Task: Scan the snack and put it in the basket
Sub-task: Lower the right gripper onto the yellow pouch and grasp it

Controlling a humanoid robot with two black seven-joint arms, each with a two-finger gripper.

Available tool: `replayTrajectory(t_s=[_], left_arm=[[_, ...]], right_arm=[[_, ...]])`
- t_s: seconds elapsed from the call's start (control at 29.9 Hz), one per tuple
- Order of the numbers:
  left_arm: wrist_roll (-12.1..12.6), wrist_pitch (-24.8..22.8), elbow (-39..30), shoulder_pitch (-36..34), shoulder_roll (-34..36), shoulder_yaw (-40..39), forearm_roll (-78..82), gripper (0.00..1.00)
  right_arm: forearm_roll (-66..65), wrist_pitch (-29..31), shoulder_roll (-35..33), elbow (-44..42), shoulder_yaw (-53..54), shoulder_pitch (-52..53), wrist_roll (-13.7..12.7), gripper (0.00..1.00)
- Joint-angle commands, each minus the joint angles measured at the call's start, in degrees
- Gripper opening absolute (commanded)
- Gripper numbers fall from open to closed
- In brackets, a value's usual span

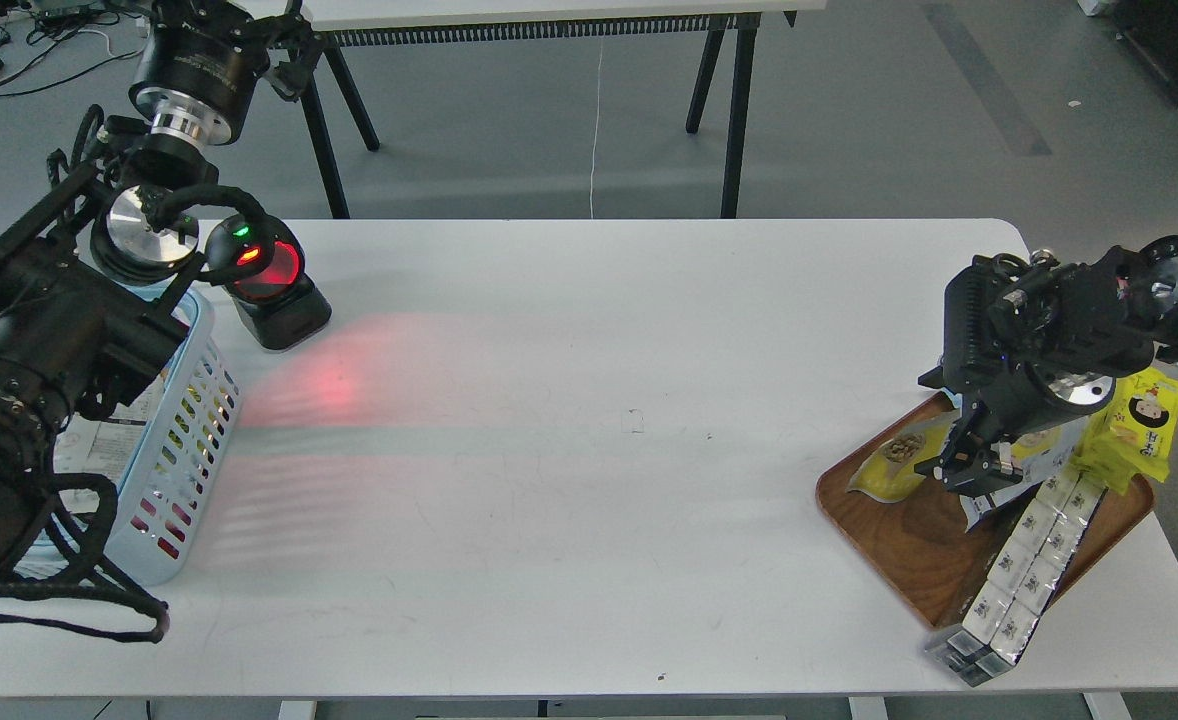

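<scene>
The snack [887, 466], a small pouch with a yellow front and a picture of round beige pieces, lies on the left part of the wooden tray [907, 545] at the table's right. Its white top end is hidden under my right gripper [976, 467], which hangs low right over that end. The fingers are dark and close together, so I cannot tell whether they grip the pouch. The light blue basket [187, 420] stands at the table's left edge, partly behind my left arm. My left gripper [284, 55] is high at the far left, dark and cut by the frame.
A black scanner [271, 288] with a red window stands beside the basket and throws red light on the table. On the tray are a longer yellow-white pouch [1044, 455], a bright yellow cartoon-face packet [1144, 425] and a row of silver-white boxes [1019, 575] reaching the table's front edge.
</scene>
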Motion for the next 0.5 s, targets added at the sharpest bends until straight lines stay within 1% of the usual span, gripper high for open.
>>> replayTrajectory(t_s=[0.0, 0.1, 0.23, 0.3, 0.47], left_arm=[[-0.06, 0.00, 0.13, 0.00, 0.00, -0.09, 0.05, 1.00], [-0.06, 0.00, 0.30, 0.00, -0.08, 0.00, 0.05, 1.00], [-0.15, 0.00, 0.30, 0.00, -0.08, -0.17, 0.05, 1.00], [-0.15, 0.00, 0.22, -0.17, -0.08, -0.44, -0.03, 1.00], [-0.15, 0.00, 0.04, -0.53, 0.09, -0.79, -0.03, 1.00]], right_arm=[[-0.02, 0.15, 0.07, 0.06, -0.04, -0.11, 0.00, 0.58], [-0.02, 0.15, 0.07, 0.06, -0.04, -0.11, 0.00, 0.49], [-0.11, 0.42, 0.07, 0.06, -0.04, -0.02, 0.00, 0.29], [-0.02, 0.42, 0.07, 0.06, -0.04, -0.02, 0.00, 0.25], [-0.02, 0.42, -0.02, 0.05, -0.04, -0.11, 0.00, 0.24]])
